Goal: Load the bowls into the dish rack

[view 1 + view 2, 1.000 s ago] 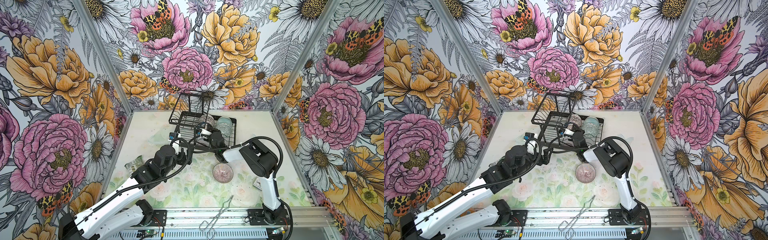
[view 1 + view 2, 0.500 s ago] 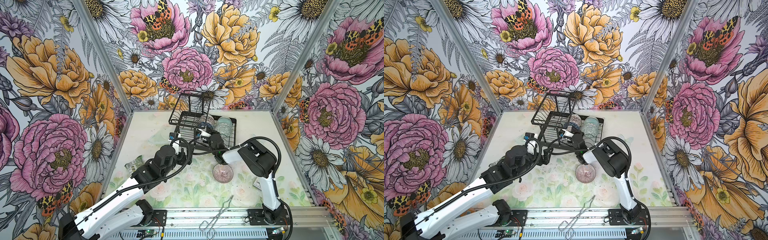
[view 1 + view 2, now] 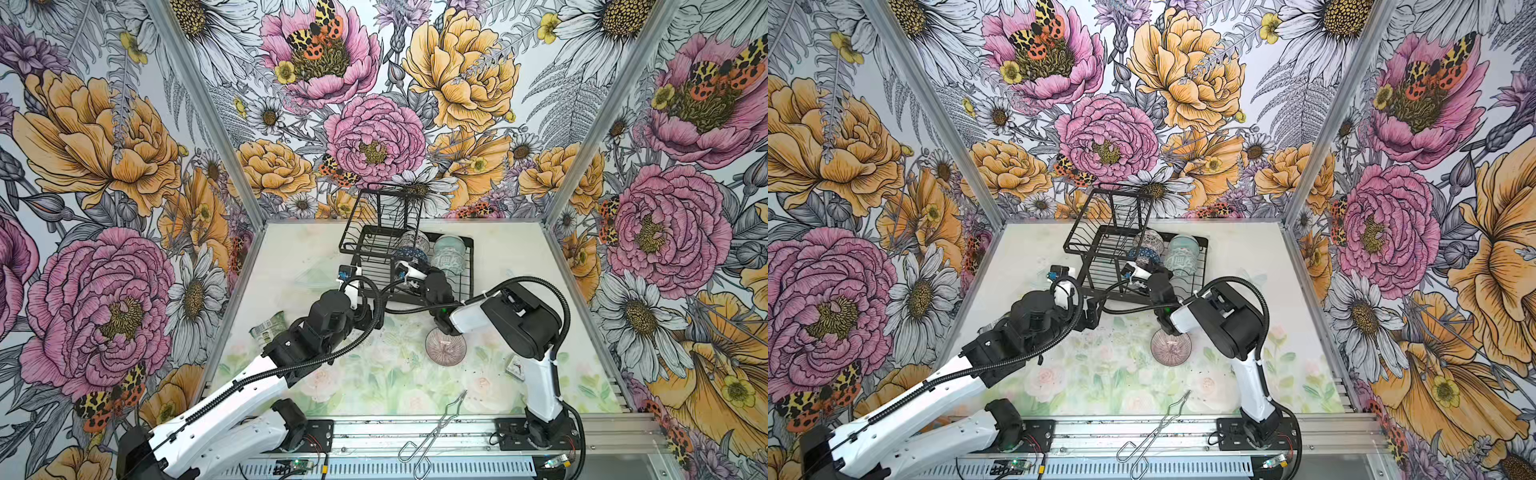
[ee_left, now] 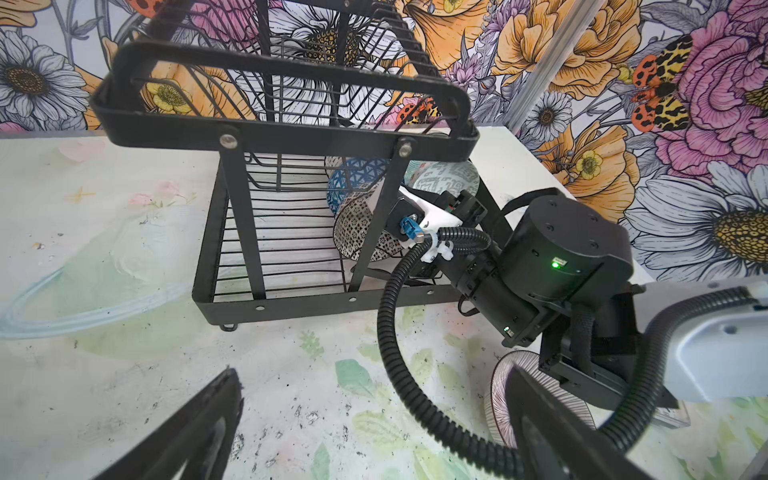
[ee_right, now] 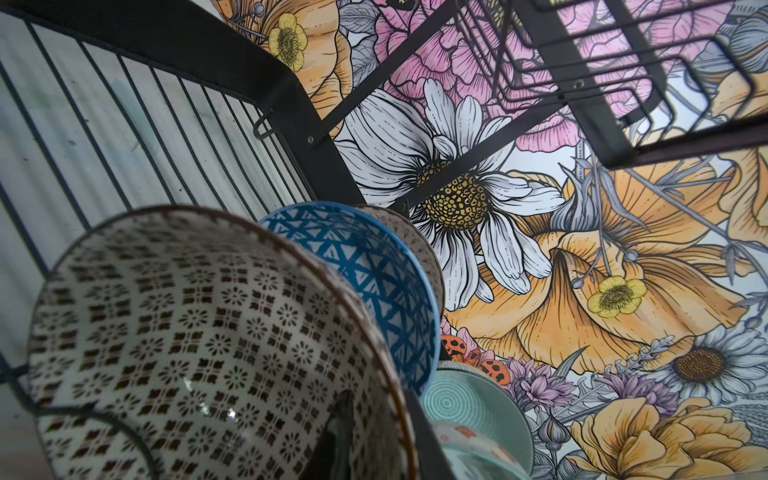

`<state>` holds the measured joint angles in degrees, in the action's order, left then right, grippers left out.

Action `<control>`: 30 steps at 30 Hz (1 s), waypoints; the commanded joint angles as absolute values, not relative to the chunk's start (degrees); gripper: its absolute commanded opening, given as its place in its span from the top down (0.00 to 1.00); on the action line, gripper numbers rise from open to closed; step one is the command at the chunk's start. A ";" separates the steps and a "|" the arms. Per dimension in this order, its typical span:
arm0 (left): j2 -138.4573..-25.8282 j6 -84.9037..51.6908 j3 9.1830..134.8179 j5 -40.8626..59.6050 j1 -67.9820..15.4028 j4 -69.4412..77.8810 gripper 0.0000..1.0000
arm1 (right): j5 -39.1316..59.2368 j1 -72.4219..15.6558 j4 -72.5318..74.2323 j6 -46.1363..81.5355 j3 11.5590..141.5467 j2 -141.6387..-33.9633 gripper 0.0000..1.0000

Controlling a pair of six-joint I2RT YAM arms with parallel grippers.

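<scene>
— Bowls: where are they sitting right now?

— You are seeing a row of them leaning on edge in the base tray of the dish rack (image 4: 291, 135), at the far middle of the desk (image 3: 374, 374). The lattice bowl (image 4: 357, 232) is standing nearest the front. The blue bowl (image 4: 361, 176) is nesting just behind it, and the dotted bowl (image 3: 412, 239) is sitting behind that. The mint bowl (image 3: 452, 242) and the patterned green bowl (image 4: 449, 178) are occupying the right side of the same tray.

— Is any bowl lying outside the rack?

— The pink bowl (image 3: 445, 347) is sitting upright on the desk in front of the rack, partly under the right arm.

— What is the right hand doing?

— The right hand (image 3: 405, 270) is reaching into the base tray and sitting at the rim of the lattice bowl. You are not getting a clear view of its fingers, so it cannot be told whether it is gripping or free.

— And the left hand?

— The left hand (image 4: 372, 372) is hovering high over the desk just in front of the rack, fingers spread wide and holding nothing. Metal tongs (image 3: 436, 428) are lying across the front edge of the desk.
</scene>
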<state>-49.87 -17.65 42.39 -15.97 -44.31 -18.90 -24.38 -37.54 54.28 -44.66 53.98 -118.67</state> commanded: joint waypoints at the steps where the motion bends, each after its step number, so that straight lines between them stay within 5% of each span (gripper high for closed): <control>1: -48.97 -18.11 41.57 -15.12 -43.59 -19.44 0.01 | -24.26 -37.95 52.81 -44.85 52.57 -116.08 0.72; 7: -48.01 -18.48 40.96 -15.64 -43.59 -20.12 0.01 | -24.87 -37.97 53.73 -45.82 52.14 -113.31 0.64; 12: -47.82 -18.32 40.85 -16.19 -43.54 -20.30 0.01 | -24.72 -37.81 53.61 -47.16 50.74 -109.31 0.28; 17: -48.07 -17.69 41.31 -16.48 -43.36 -20.65 0.01 | -25.63 -37.62 53.22 -48.56 48.31 -105.41 0.06; 30: -50.60 -16.91 42.27 -15.39 -42.89 -20.12 0.01 | -24.19 -37.18 43.11 -44.41 41.33 -94.26 0.01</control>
